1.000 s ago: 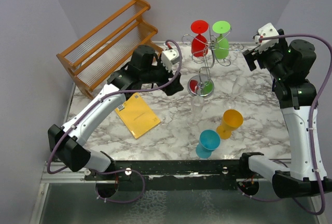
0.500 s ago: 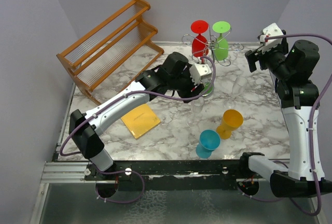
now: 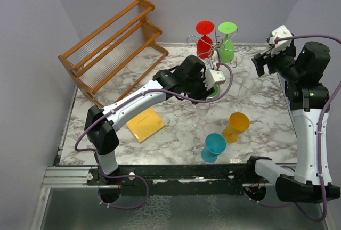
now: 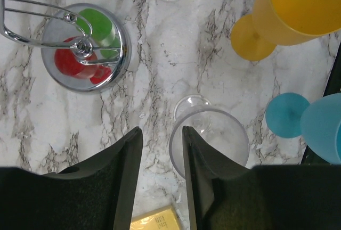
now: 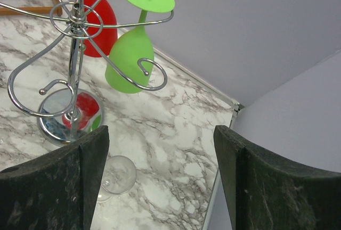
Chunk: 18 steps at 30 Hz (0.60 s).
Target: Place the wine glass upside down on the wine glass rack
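Wine glass: the clear wine glass (image 4: 221, 134) stands upright on the marble table (image 3: 261, 129), mouth up. It is in front of the wire rack and just behind the two coloured goblets.
Left claw: I have the left claw (image 4: 161, 134) right over that glass, pointing down and partway open. One finger (image 4: 200, 177) overlaps the bowl, and the near edge of the rim shows in the narrow gap between the fingers. I cannot tell whether the rim is pinched – marble shows in the rest of the gap.
Wire rack: the wire rack (image 5: 74, 54) stands behind the glass, and its shiny round base (image 4: 85, 46) is close beside the left claw.
On the rack: a red glass (image 3: 204, 41) and a green glass (image 3: 227, 43) hang upside down from the curled arms, side by side.
Right claw: the right claw (image 5: 160, 134) is up off the table to the right of the rack, spread wide with nothing between its fingers.
Other clear glass: a second clear glass (image 5: 118, 174) stands on the marble to the right of the rack's base, apart from it.
Goblets: a yellow goblet (image 3: 235, 126) and a blue goblet (image 3: 213, 146) stand near the front edge – close together.
Yellow pad: a yellow pad (image 3: 145, 124) lies flat under the left arm.
Wooden shelf: a slatted wooden shelf (image 3: 109, 43) sits at the back left, well apart from the glass.
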Available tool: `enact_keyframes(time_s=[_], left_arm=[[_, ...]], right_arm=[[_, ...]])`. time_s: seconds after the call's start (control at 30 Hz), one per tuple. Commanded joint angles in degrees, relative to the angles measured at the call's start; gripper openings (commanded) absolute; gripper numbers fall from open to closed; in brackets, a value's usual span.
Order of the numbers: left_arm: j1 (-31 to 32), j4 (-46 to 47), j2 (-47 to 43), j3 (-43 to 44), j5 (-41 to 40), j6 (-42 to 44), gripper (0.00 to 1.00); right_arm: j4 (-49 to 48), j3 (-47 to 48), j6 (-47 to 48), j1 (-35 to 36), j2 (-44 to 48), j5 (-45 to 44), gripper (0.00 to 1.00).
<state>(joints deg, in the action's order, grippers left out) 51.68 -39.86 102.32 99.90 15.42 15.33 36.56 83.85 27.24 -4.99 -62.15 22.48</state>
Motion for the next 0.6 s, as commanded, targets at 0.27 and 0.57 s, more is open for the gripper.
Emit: enact_keyframes(time_s=[0.27, 0.57], left_arm=[[0.9, -6.9, 2.0, 3.9, 2.2, 3.7, 0.07], [0.2, -12.0, -4.2, 5.3, 7.8, 8.1, 0.0]], right_arm=[[1.0, 1.0, 0.0, -0.6, -0.7, 1.7, 0.77], [2.6, 2.5, 1.2, -0.6, -1.7, 2.9, 0.78]])
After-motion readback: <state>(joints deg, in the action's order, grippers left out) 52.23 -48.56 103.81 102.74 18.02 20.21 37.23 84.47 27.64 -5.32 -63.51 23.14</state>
